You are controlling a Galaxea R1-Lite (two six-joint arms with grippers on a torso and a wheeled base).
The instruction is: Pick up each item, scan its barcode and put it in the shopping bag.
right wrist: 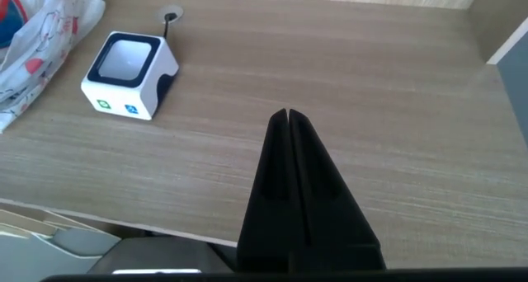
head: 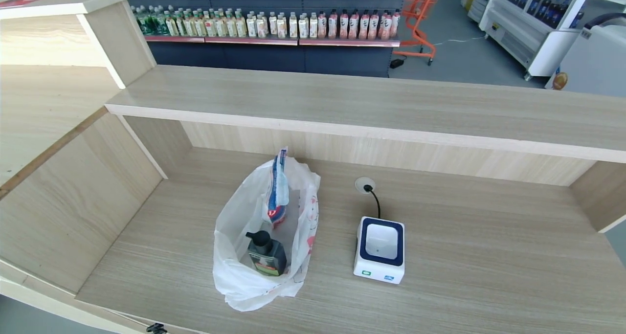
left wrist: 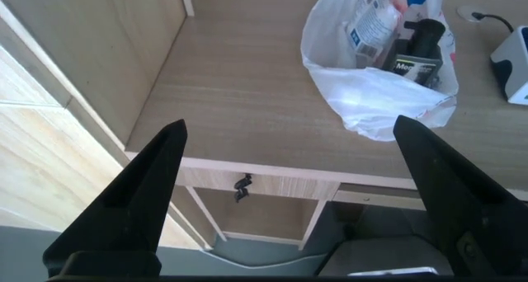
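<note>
Our left tool (left wrist: 290, 125) gapes wide with nothing between its fingers, held near the front edge of the counter (left wrist: 247, 92). Our right tool (right wrist: 287, 117) is pressed closed on nothing, above bare counter. Farther out we see the scanner (head: 380, 248), window facing up, its cable running toward the back wall. Just to its left the shopping bag (head: 234, 226) stands open. Inside it a dark pump bottle (head: 266, 256) stands upright, cap uppermost. Behind the bottle a blue packet (head: 278, 187) stands on end, long axis near vertical, its top above the rim.
</note>
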